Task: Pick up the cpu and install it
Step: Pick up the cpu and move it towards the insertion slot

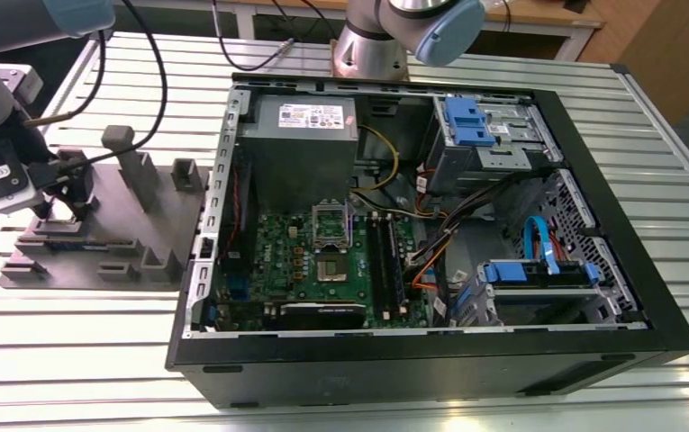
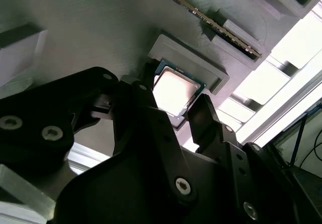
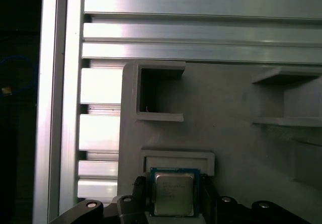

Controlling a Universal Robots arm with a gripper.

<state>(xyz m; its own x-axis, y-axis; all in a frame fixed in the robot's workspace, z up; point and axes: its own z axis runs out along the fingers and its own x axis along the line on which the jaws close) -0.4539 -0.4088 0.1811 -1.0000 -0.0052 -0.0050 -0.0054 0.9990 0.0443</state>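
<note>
Gripper (image 1: 62, 214) down at the grey block (image 1: 182, 225), on the exterior view's left of the computer case (image 1: 380, 378) and well apart from it. Jaws part shut around the cpu (image 3: 173, 194): one fingertip (image 3: 140, 191) beside each of two opposite edges in both wrist views. Not yet grasped. Silvery top uncovered and facing up, green rim showing round it.

Cpu flat, parallel to the block's face, just beside a raised U-shaped stop (image 3: 176, 157) of the same grey. Cannot tell whether resting on the block or lifted just clear.

Block: grey, on the slatted metal worktop (image 1: 80, 360), with upright posts (image 1: 140, 180) and several pockets. In the first wrist view, a square open-sided pocket (image 3: 158, 95) past the stop. In the second wrist view, a thin strip (image 2: 211, 25) with a bright metal edge, standing on edge in a slot of the block.

Case: black, lying on its side, open upward. Inside:
- green board (image 1: 320, 270) with a rectangular metal socket frame (image 1: 330, 243) about its middle
- grey metal box (image 1: 302, 126) next to the board
- blue-tabbed drive bays (image 1: 476, 121) toward the exterior view's right
- orange, yellow and blue cables (image 1: 440, 243) between board and bays
</note>
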